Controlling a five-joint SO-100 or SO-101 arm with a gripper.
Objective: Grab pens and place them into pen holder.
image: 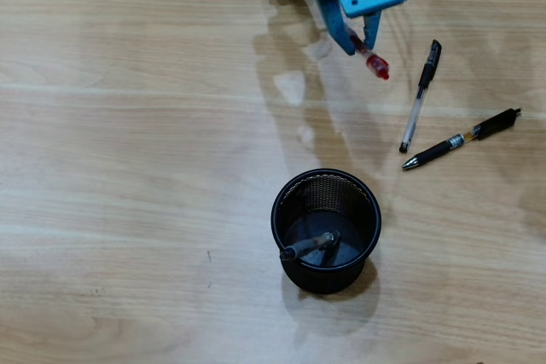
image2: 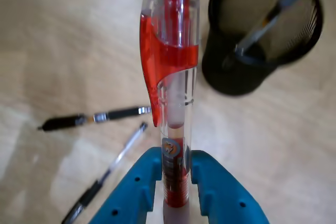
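Pinching red pen (image2: 169, 56) | pincer (image2: 176, 174) clamped | axis toward pen holder (image2: 262, 35)

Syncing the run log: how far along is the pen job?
Done: one pen already stands in the mesh pen holder. In hand: the gripper is shut on a red pen, lifted off the table and away from the holder. Left: two black pens, a slim one and a thicker one, lie on the table.

A pale wood-grain table (image: 128, 168) fills the view, with soft glare patches.
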